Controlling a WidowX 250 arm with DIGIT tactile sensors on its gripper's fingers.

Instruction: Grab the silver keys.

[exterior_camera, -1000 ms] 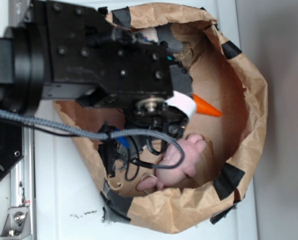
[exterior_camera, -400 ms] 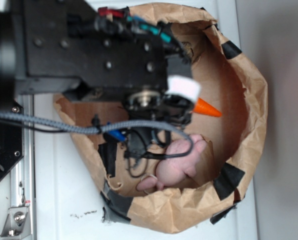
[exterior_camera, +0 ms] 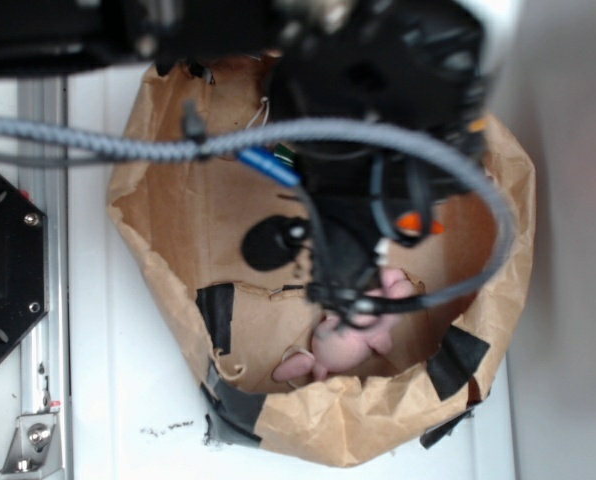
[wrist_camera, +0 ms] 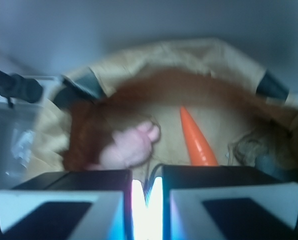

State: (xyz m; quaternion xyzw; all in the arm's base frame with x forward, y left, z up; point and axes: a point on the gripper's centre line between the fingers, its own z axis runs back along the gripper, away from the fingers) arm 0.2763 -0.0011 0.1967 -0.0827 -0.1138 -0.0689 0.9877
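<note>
In the wrist view my gripper point(wrist_camera: 147, 186) is shut to a narrow slit. A thin dark wire loop, the ring of the silver keys point(wrist_camera: 152, 172), is pinched between the fingertips; the keys themselves are hidden. The fingers hang above the floor of the brown paper bag point(wrist_camera: 154, 55). Just beyond them lie a pink soft toy point(wrist_camera: 131, 145) and an orange carrot point(wrist_camera: 196, 142). In the exterior view the blurred black arm and its cables cover the bag's upper half, and the gripper point(exterior_camera: 343, 288) hangs over the pink toy point(exterior_camera: 353, 345), with the carrot point(exterior_camera: 410, 224) partly behind it.
The paper bag point(exterior_camera: 378, 430) has crumpled raised walls patched with black tape point(exterior_camera: 216, 310). It lies on a white table point(exterior_camera: 118, 400) with a metal rail point(exterior_camera: 38, 400) along the left. A grey braided cable point(exterior_camera: 98, 148) crosses the view.
The arm has risen out of the bag toward the exterior camera and shifted right, now large and blurred. The carrot and pink toy have stayed put.
</note>
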